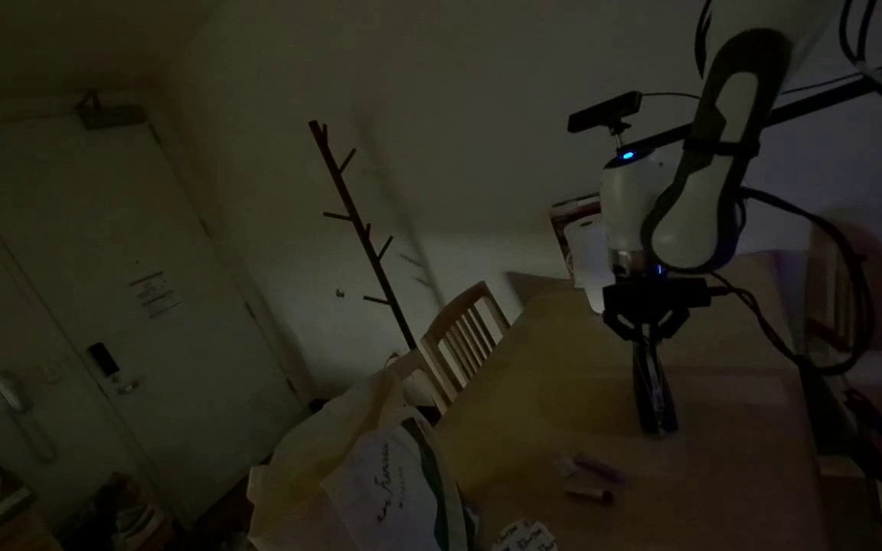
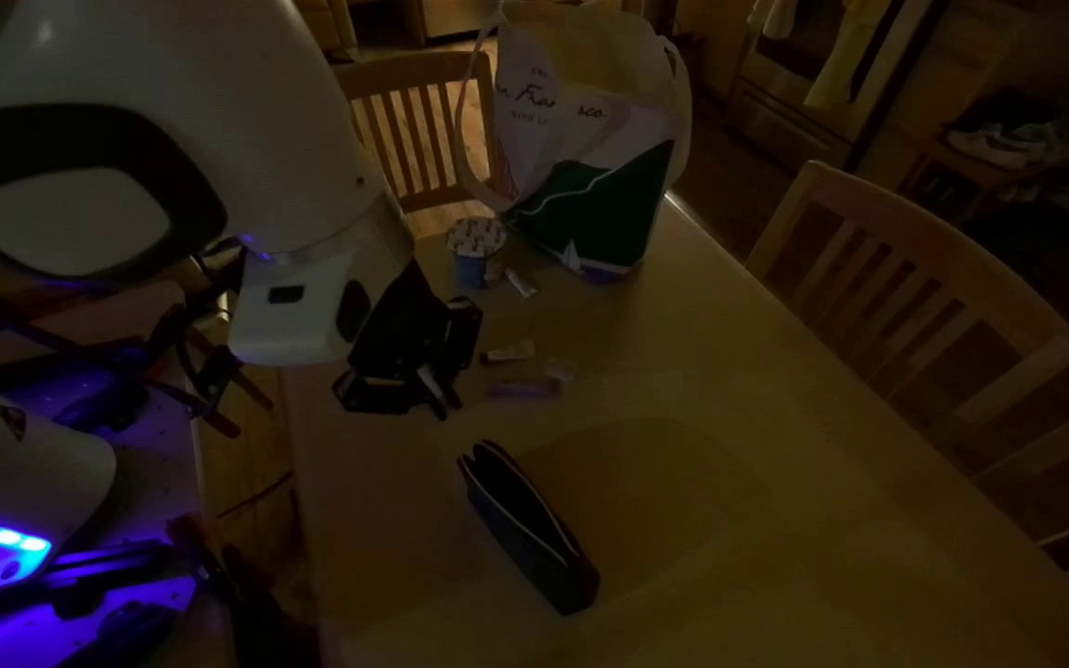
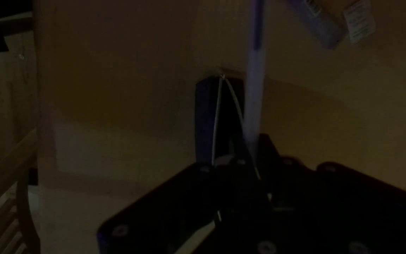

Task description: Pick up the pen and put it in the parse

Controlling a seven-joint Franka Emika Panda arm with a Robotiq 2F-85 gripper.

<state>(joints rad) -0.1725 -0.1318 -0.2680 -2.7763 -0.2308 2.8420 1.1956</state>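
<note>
The parse is a long dark pouch lying on the wooden table with its zipper open along the top. It also shows in an exterior view below the gripper and in the wrist view. My gripper is shut on the pen, a thin light stick with a dark part. In the wrist view the pen points up the picture from the fingertips and overlaps the pouch's right edge. The gripper is above the table, apart from the pouch. In the wrist view the pouch's near end is hidden by the fingers.
A purple tube, a brown-capped tube and a small clear packet lie beyond the pouch. A cup with a patterned lid, a small white tube and a large bag stand or lie farther off. Chairs flank the table.
</note>
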